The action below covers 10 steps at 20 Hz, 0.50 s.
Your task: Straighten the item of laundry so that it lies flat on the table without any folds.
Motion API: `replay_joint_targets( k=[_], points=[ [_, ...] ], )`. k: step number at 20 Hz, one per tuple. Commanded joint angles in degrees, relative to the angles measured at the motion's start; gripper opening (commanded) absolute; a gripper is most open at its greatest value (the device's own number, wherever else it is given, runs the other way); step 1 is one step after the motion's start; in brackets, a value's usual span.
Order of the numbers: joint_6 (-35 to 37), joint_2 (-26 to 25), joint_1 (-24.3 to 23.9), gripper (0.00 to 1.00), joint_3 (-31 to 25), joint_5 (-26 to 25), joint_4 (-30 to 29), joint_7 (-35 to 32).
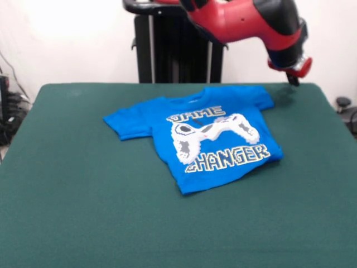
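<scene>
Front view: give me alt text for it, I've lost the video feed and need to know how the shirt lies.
A blue T-shirt lies print-side up and mostly spread out, turned at an angle, near the middle of the green table. The red and black arm hangs above the table's far right corner, its gripper clear of the shirt.

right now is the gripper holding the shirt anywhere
Nothing is held. The gripper hangs above the table's far edge, apart from the blue shirt, which lies spread on the green top.
</scene>
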State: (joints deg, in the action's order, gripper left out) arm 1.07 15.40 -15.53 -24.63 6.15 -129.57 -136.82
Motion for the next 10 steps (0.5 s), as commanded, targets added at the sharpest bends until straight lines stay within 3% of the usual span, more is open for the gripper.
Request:
replay_joint_targets(
  k=[1,7,10],
  points=[
    [0.7,4.3,6.6,0.00,0.6,4.0,2.7,-9.8],
    [2.5,17.0,18.1,0.00,14.1,8.4,3.1,-12.2],
    [4.4,19.8,20.0,0.00,16.5,9.4,5.0,-11.4]
  ],
)
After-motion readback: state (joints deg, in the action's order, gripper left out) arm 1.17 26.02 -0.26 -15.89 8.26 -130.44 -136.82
